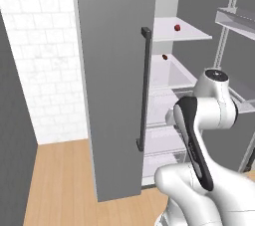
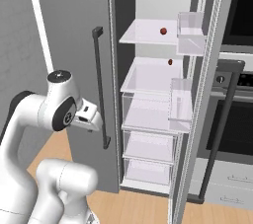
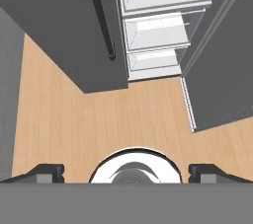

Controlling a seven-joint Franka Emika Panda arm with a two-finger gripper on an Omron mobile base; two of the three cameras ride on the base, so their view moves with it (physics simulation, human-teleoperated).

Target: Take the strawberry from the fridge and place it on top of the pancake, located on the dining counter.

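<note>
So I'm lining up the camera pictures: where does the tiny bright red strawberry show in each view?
Left base view: tiny bright red strawberry on the top white shelf, upper right.
Right base view: strawberry on the top shelf, upper centre.
Hand view: not in it.
Shared landmark: the closed grey fridge door's long dark bar handle.

One fridge (image 2: 74, 45), two small red items inside.

glossy white rounded arm (image 1: 209, 115) with dark joint bands and grey caps.
</note>
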